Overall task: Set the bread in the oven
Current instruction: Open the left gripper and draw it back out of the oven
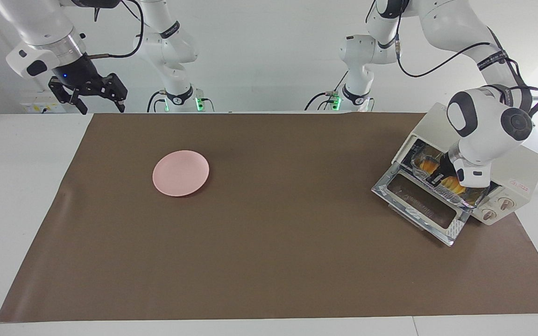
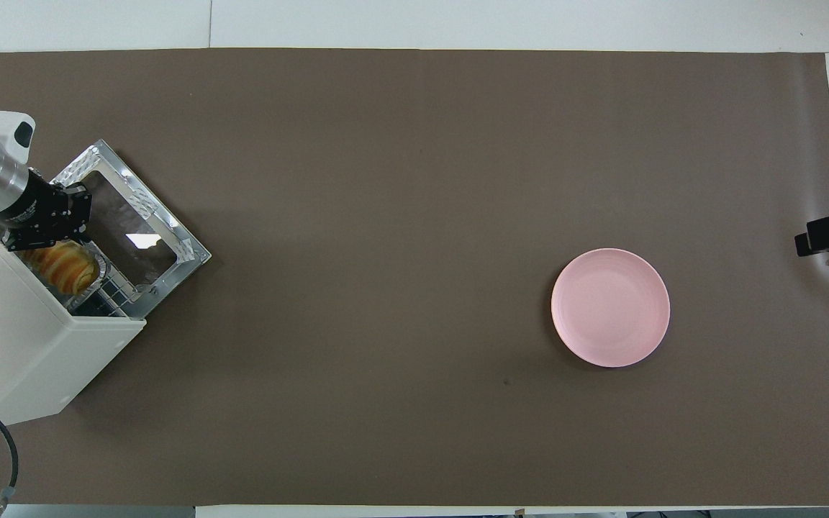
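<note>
The oven [image 1: 516, 170] stands at the left arm's end of the table with its glass door [image 1: 425, 205] dropped open; it also shows in the overhead view [image 2: 19, 338]. A crinkled foil tray [image 1: 465, 198] sits at the oven's mouth, partly sticking out over the door. The bread [image 1: 453, 185] lies in that tray and shows golden in the overhead view [image 2: 65, 266]. My left gripper [image 1: 438, 176] reaches down and is shut on the tray's rim at the door side. My right gripper [image 1: 94, 97] is open and empty, waiting up in the air over the table's edge at the right arm's end.
An empty round pink plate [image 1: 180, 172] lies on the brown mat [image 1: 269, 261], toward the right arm's end; it also shows in the overhead view [image 2: 610, 307]. The oven's two knobs [image 1: 498, 208] face the table's middle.
</note>
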